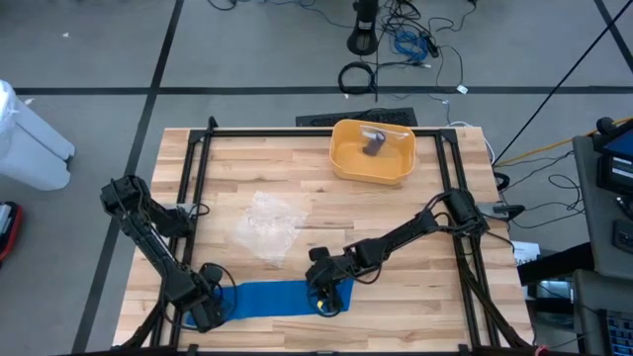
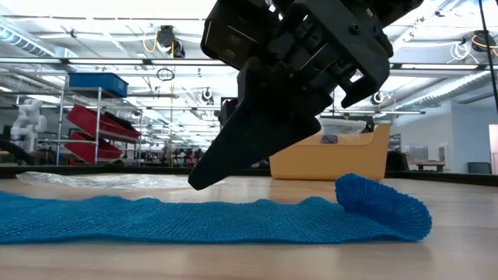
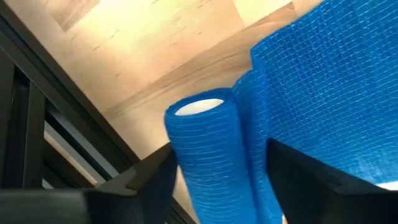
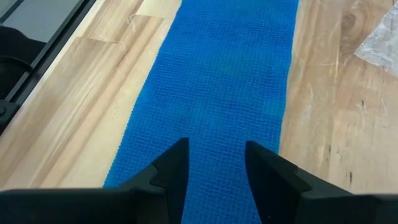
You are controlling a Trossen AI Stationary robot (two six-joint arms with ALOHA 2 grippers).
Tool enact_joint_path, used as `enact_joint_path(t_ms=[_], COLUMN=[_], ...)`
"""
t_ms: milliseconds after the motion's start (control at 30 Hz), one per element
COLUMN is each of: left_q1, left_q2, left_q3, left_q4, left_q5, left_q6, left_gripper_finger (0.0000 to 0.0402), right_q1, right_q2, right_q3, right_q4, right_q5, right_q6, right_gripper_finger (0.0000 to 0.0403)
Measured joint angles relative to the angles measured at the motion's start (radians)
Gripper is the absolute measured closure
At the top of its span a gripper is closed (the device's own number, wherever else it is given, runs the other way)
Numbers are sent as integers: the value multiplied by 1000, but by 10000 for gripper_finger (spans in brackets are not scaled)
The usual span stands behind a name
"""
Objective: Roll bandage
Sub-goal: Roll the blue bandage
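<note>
A blue mesh bandage [image 1: 272, 299] lies flat along the table's near edge. Its left end is wound into a roll [image 3: 205, 149] around a white core [image 3: 199, 107]. My left gripper [image 1: 210, 309] points down over that roll, open, one finger on each side of it [image 3: 221, 149]. My right gripper [image 1: 324, 297] slants down toward the left over the strip's right part, open, with blue strip showing between its fingers [image 4: 216, 144]. Behind it the strip's right end [image 2: 381, 204] lies loosely curled over on the table. My left gripper has the roll between its open fingers [image 3: 155, 180], close against both sides; I cannot tell whether they touch it. The roll lies on the table, its strip running off to the right. My right gripper's fingertips [image 2: 201, 180] come down at the flat strip [image 4: 217, 112]; whether they touch cannot be told.
A yellow bin [image 1: 341, 158] with a dark object inside stands at the table's far side. A clear plastic wrapper [image 1: 269, 225] lies mid-table. Black frame rails [image 1: 193, 178] run along both sides, one close beside the roll [image 3: 25, 124]. Bare wood shows between wrapper and bin.
</note>
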Motion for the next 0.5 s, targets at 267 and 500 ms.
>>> enact_joint_path(t_ms=[267,500], left_q1=[-2,-3], left_q2=[-1,-1], left_q3=[1,15], left_q4=[-5,-22], left_q5=[-49,-119], left_q6=[24,127], left_gripper_finger=[312,353], right_q1=[0,0], right_q2=[0,-16], right_q3=[0,-1], right_q4=[-1,-102], right_q5=[0,4], right_q6=[0,-73], right_gripper_finger=[261,261])
